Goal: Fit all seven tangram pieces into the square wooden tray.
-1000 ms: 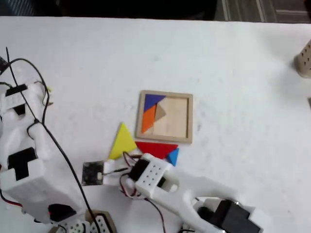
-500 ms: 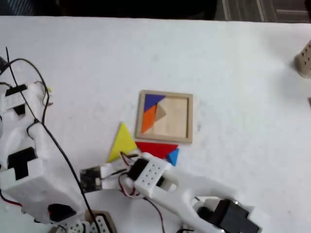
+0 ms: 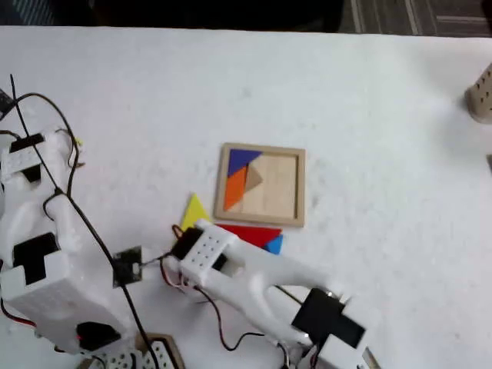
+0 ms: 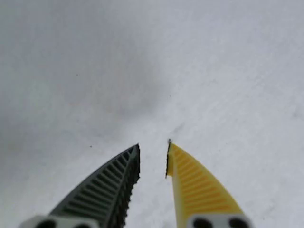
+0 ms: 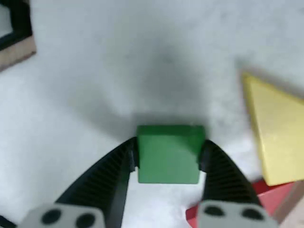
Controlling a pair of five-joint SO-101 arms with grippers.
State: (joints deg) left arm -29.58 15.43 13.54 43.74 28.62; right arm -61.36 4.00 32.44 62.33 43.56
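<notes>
The square wooden tray (image 3: 301, 187) lies mid-table and holds a blue triangle (image 3: 242, 159), an orange piece (image 3: 234, 189) and a small tan piece (image 3: 254, 178). Just in front of it lie a yellow triangle (image 3: 194, 211), a red triangle (image 3: 247, 233) and a small blue triangle (image 3: 275, 244). My right gripper (image 5: 168, 144) is shut on a green square piece (image 5: 168, 154) just above the table, beside the yellow triangle (image 5: 274, 142); the red triangle (image 5: 266, 195) is close by. My left gripper (image 4: 153, 146) hangs over bare table, slightly open and holding nothing.
The right arm (image 3: 254, 277) stretches from the front edge and covers part of the yellow triangle. The left arm (image 3: 34, 231) with its cables stands at the left side. A perforated wooden block (image 3: 481, 96) sits at the far right edge. A dark-and-wood corner (image 5: 16, 47) lies near the right gripper.
The right arm's wrist has swung left and toward the tray, now covering the lower part of the yellow triangle. The left arm and the tray's pieces have not moved.
</notes>
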